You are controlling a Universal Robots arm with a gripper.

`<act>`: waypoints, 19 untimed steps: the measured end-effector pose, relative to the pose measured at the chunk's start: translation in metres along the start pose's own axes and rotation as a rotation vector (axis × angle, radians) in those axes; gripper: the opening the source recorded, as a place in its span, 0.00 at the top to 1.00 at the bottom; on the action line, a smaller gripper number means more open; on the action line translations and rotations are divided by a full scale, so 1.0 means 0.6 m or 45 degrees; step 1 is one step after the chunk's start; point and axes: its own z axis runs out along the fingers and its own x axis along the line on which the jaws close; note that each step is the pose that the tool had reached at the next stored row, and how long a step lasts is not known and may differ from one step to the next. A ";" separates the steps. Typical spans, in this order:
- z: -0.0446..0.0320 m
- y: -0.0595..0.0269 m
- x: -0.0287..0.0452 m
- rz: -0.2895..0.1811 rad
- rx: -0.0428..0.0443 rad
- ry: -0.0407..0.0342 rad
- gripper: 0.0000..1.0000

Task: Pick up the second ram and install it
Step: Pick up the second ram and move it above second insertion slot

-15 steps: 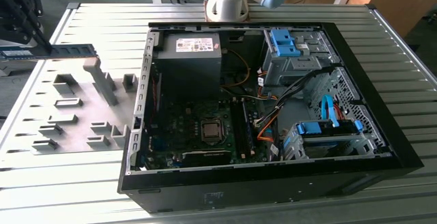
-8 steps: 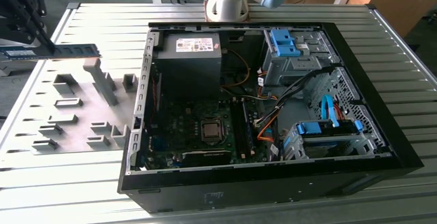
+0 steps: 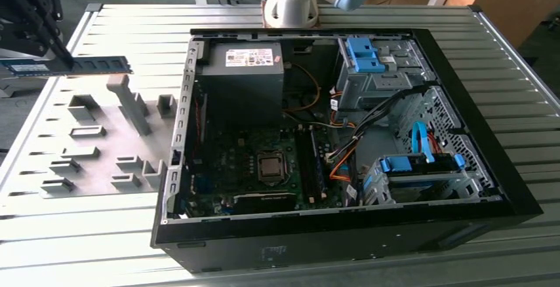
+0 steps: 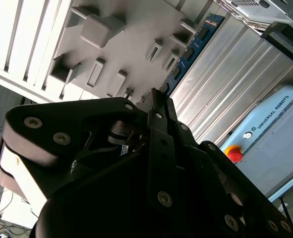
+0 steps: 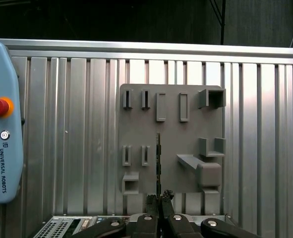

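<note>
Second ram (image 3: 96, 65) in gripper (image 5: 159, 197) (outside the case (image 3: 350, 238)).

The gripper (image 4: 156, 96) hides only a small part of the second ram (image 4: 188, 53) — the arm (image 3: 293, 2) runs off the exterior view's top edge.

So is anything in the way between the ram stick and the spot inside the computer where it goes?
Nothing blocks it from above. The hand holds the second ram in the air over the grey fixture plate. The computer case is open on top; only its side wall lies between.
</note>
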 end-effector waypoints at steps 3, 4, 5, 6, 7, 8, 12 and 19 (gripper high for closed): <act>0.000 -0.002 0.000 0.000 0.000 0.0000 0.86; 0.000 -0.003 0.000 0.000 0.000 0.0000 0.86; 0.000 -0.005 0.000 0.000 0.000 -0.0001 0.86; 0.000 -0.006 0.000 0.000 0.000 0.0000 0.86; 0.000 -0.008 0.000 0.000 0.000 -0.0001 0.86; 0.000 -0.009 0.000 0.000 0.000 0.0000 0.86; 0.000 -0.016 0.000 0.000 0.000 -0.0001 0.86; 0.000 -0.026 0.000 0.000 0.000 -0.0001 0.86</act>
